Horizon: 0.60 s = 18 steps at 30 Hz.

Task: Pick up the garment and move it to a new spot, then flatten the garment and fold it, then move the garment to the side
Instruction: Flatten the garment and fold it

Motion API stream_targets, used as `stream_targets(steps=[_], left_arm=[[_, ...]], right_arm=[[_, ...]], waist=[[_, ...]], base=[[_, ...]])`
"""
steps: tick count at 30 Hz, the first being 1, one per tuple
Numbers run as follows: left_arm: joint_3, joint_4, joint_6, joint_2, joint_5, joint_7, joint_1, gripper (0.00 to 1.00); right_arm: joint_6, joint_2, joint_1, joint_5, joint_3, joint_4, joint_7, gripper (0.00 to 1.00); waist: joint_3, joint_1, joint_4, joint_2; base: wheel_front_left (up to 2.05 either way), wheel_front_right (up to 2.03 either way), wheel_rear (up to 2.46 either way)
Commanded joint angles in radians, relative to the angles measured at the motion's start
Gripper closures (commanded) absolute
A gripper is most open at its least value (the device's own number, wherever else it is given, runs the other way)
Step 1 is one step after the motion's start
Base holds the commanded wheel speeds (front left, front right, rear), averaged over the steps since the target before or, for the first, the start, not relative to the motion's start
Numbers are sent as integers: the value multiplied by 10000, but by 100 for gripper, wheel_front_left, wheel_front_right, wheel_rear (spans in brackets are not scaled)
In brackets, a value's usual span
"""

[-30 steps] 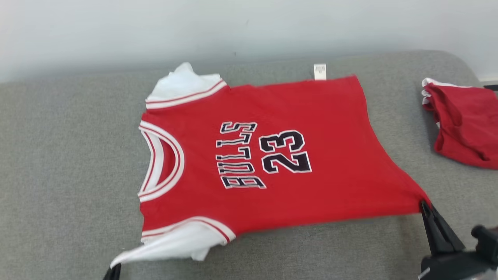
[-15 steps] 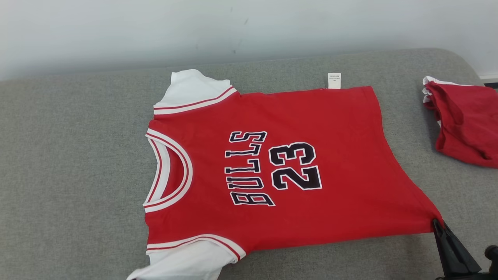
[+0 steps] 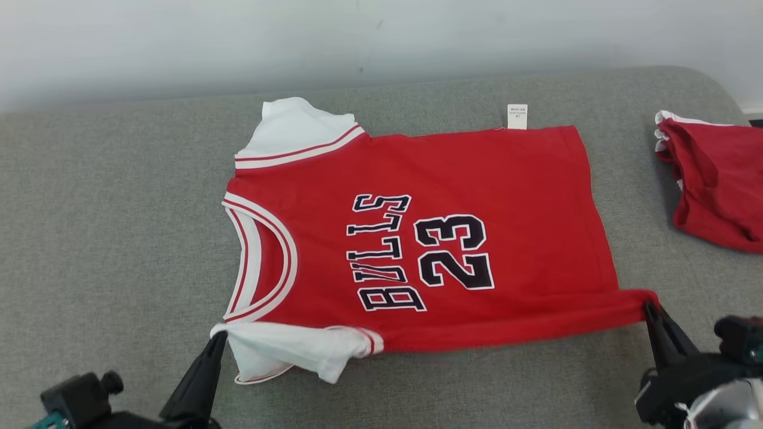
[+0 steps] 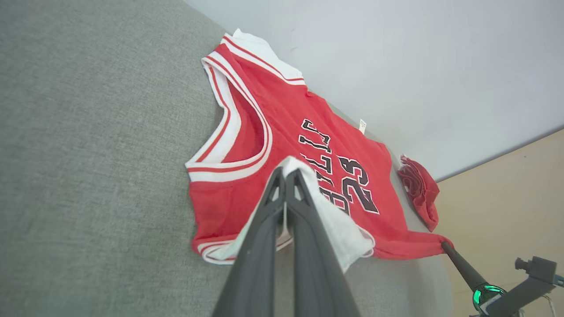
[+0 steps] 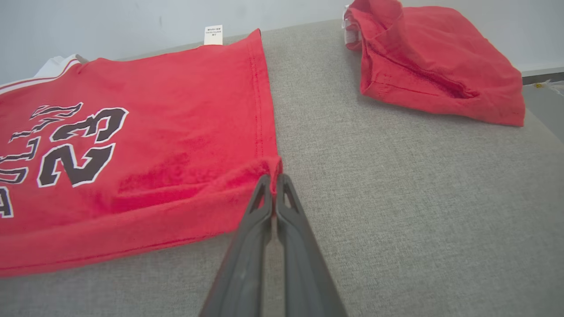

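Note:
The garment (image 3: pixel 453 179) is a red jersey with white sleeves and black "BULLS 23" lettering, lying spread on the grey cushion with its neck to the left. My left gripper (image 3: pixel 218 337) is shut on the near white sleeve (image 3: pixel 286 351), which is lifted and turned over the red front (image 4: pixel 317 207). My right gripper (image 3: pixel 650 307) is shut on the near hem corner (image 5: pixel 273 169), pulling it into a raised fold along the near edge. A small white label (image 3: pixel 517 116) sticks out at the far hem.
A second, crumpled red garment (image 3: pixel 715 179) lies at the right end of the grey cushion (image 3: pixel 107 238), close to its edge. A pale wall (image 3: pixel 179 42) runs behind. Bare cushion stretches to the left and along the front.
The left gripper has carried the white sleeve away from me: the sleeve now folds up over the jersey, and the left gripper has come into the head view.

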<state>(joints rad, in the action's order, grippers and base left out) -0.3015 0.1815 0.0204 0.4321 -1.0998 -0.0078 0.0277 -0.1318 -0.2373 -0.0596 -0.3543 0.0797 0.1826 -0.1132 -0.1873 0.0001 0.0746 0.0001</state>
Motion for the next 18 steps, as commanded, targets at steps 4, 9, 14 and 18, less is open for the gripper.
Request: stream_targets(steps=[4, 9, 14, 18], left_arm=[[-95, -887, -347, -217, 371, -276, -973, 100], [-173, -1828, -678, -438, 676, -612, -1969, 100], [-323, -2783, -914, -537, 1103, -906, -2847, 100], [-458, -3488, -1072, -563, 1497, -1208, -3457, 100]], right_arm=[[27, 30, -907, 29, -222, 669, 50, 100], [27, 146, -1890, 44, -374, 1565, 328, 100], [27, 314, -2797, -120, -331, 2578, 571, 100], [27, 446, -3444, -126, -477, 3274, 916, 100]], waist=[[-260, -1, 80, -1], [-434, -1, 105, -1], [-563, -1, 149, -1], [-710, -1, 168, -1]], base=[[0, 0, 0], [0, 0, 0], [0, 0, 0], [0, 0, 0]])
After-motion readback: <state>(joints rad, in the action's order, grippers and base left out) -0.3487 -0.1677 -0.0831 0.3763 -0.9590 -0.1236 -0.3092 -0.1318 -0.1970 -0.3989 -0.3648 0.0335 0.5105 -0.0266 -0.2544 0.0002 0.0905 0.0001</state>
